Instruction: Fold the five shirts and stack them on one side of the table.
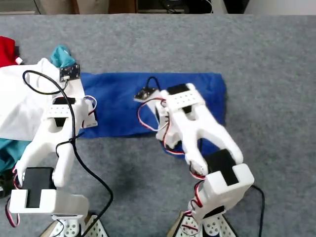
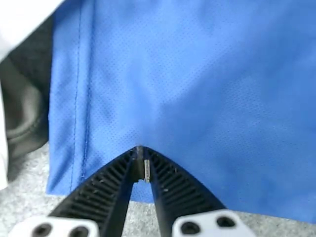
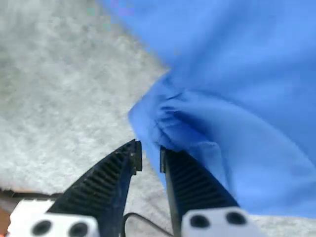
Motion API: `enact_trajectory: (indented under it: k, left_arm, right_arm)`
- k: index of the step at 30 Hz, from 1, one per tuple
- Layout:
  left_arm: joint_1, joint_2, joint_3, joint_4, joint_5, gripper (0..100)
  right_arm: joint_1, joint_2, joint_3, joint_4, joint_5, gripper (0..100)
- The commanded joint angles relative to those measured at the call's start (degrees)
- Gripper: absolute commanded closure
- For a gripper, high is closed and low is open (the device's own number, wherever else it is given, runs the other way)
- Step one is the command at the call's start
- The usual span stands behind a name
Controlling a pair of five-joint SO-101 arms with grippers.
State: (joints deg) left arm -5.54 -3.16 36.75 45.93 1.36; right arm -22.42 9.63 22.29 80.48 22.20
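A blue shirt (image 1: pixel 118 101) lies flat as a wide rectangle on the grey table (image 1: pixel 276 74). My left arm (image 1: pixel 57 123) stands over the shirt's left end. In the left wrist view my left gripper (image 2: pixel 141 160) is shut, its tips over the blue shirt (image 2: pixel 197 89) at the near hem by the corner. My right arm (image 1: pixel 192 116) stands over the shirt's middle. My right gripper (image 3: pixel 150 157) is open by a narrow gap, with a bunched fold of the blue shirt (image 3: pixel 227 89) lying just past its tips.
A white shirt (image 1: pixel 22 98) lies spread at the left edge, touching the blue one. A teal shirt (image 1: pixel 61 54) peeks out behind and below it. A red shirt (image 1: pixel 6 49) sits at the far left corner. Bare table stretches to the right.
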Motion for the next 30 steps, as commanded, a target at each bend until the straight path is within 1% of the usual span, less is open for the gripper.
enact_trajectory:
  k: [1, 3, 9, 12, 15, 17, 20, 30]
  left_arm:
    - [0.7, -1.54, -0.79, -0.7, -0.18, 98]
    - [0.7, -1.54, -0.79, -0.7, -0.18, 98]
    - [0.7, -1.54, -0.7, -0.7, -0.18, 98]
    - [0.7, -1.54, -0.62, -0.7, -0.18, 98]
    - [0.7, -1.54, -0.53, -0.7, -0.26, 98]
    - [0.7, -1.54, -0.44, -0.7, -0.26, 98]
    - [0.7, -1.54, -0.44, -0.7, -0.26, 98]
    - [0.7, -1.54, -0.44, -0.7, -0.18, 98]
  right_arm:
    - [-2.24, -6.73, 1.8, 2.55, -0.44, 93.6]
    - [-3.38, -10.42, 3.47, 2.9, -0.53, 95.0]
    - [-6.29, -20.0, 7.52, 5.1, -1.85, 95.0]
    - [-2.51, -23.08, 6.99, 3.78, -2.2, 95.0]
    - [4.79, -23.34, 5.14, -0.26, 0.18, 95.0]
    - [8.4, -21.93, 3.3, -2.55, 2.37, 95.2]
    - [11.12, -17.89, 0.75, -4.92, 4.66, 95.5]
    - [11.74, -0.31, -2.86, -11.96, 4.48, 95.5]
